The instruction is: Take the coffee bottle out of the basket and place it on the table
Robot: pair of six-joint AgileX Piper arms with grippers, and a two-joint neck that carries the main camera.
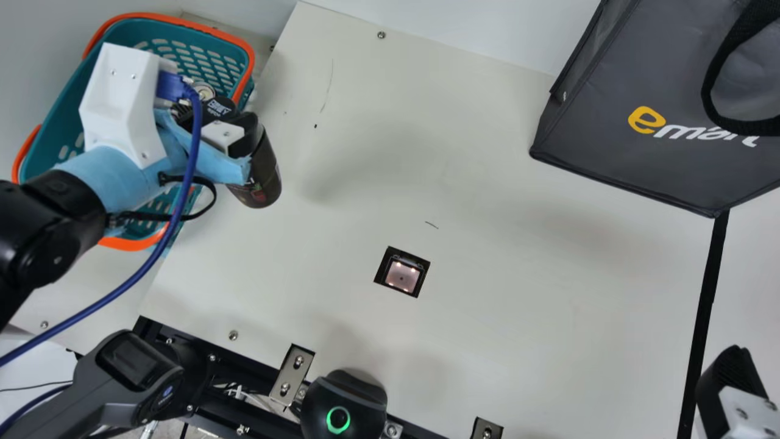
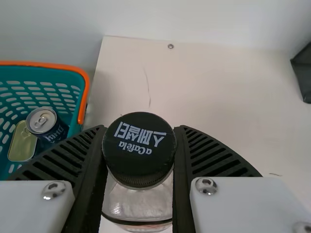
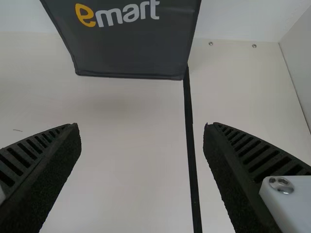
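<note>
Coffee bottle (image 2: 139, 145) being clamped by left tool (image 2: 141, 128); right tool (image 3: 141, 125) being held wide, empty. Base (image 1: 265, 197) needing to be set flat on table (image 1: 499, 274) before release.

The left arm (image 1: 52, 225) is black and rather shiny, with rounded joints. Near its end it wears a light blue wrapping (image 1: 113, 177), and next to this sits an angular white cover (image 1: 125, 97) with small screws. From a blue plug (image 1: 170, 85) runs a long blue cable (image 1: 194, 140), and there is also a thin black strap (image 1: 146, 216). The left hand (image 1: 224, 116) has black ribbed fingers (image 2: 58, 160) and white plates (image 2: 29, 206) with round silver screws. The right hand (image 1: 731, 384) has also black ribbed fingers (image 3: 36, 150), whose inner sides look rough, and a white plate (image 3: 296, 199) with a screw.
</note>
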